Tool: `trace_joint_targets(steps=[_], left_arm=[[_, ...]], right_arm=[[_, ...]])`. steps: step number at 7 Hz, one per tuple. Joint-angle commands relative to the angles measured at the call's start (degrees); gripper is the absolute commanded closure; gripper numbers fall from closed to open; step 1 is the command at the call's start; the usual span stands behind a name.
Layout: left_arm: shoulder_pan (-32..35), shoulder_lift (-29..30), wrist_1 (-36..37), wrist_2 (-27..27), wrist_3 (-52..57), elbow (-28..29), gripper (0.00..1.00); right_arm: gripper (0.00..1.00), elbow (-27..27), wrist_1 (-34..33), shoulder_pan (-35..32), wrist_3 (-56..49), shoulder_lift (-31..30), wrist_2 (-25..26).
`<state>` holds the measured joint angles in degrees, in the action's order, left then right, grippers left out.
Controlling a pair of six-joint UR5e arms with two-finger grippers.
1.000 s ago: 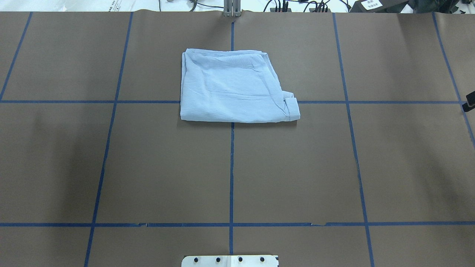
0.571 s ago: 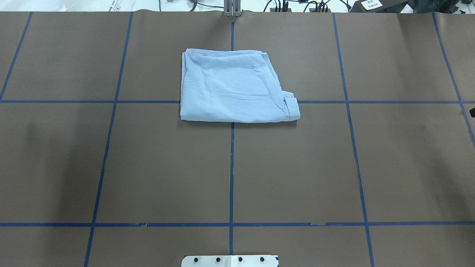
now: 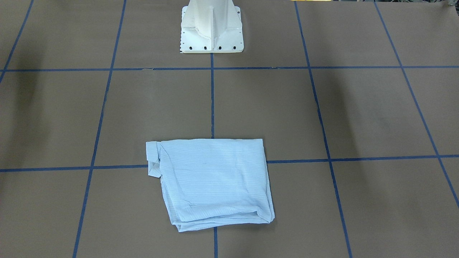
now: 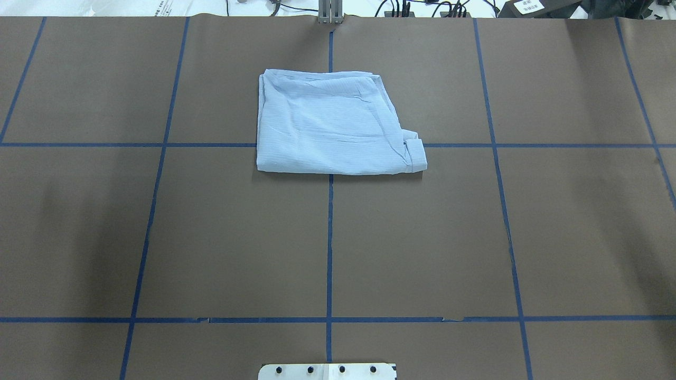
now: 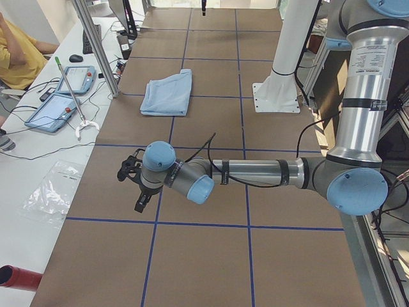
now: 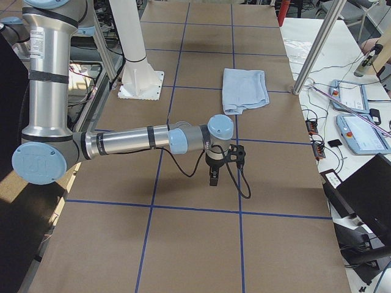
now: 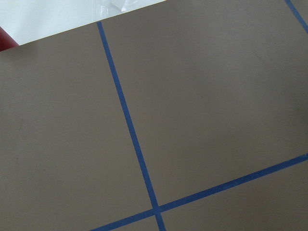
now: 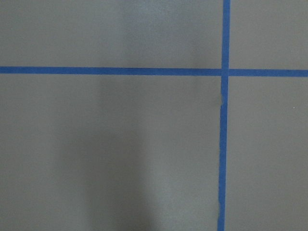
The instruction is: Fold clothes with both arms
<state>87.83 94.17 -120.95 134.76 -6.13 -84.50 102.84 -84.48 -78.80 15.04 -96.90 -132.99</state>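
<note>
Left fingers [image 5: 140, 203]: at the tip of the left arm [image 5: 255, 173], hanging over the counter [image 4: 422, 237]. They show only side-on, so I cannot tell whether they are apart or together.
Right fingers [image 6: 212, 177]: on the right arm [image 6: 128, 139], pointing down over bare counter. Their state cannot be told either.
Shirt [image 4: 327, 129]: folded into a rough flat rectangle. It lies across a crossing of blue tape lines [image 4: 329, 237] at the counter's far middle, well apart from both arms.

I see the table [image 4: 211, 237] from behind and above, from across, from both ends, and close from the left arm [image 5: 255, 173] and right arm [image 6: 128, 140]. Wide views share the shirt [image 4: 332, 126].
</note>
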Motion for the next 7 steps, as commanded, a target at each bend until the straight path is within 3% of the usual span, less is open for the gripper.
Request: trace_joint_targets(steps=[1,7], left_arm=[[-0.11,0.05,1.07,0.23,-2.04,-0.4,0.0],[-0.29,0.13,0.46,-0.12,-1.61,-0.67,0.0]], right_arm=[[0.0,-1.41,1.77,-0.74,-2.82,-0.74,0.1],[0.0,-1.59,1.68,-0.83,-1.94,-0.57,0.28]])
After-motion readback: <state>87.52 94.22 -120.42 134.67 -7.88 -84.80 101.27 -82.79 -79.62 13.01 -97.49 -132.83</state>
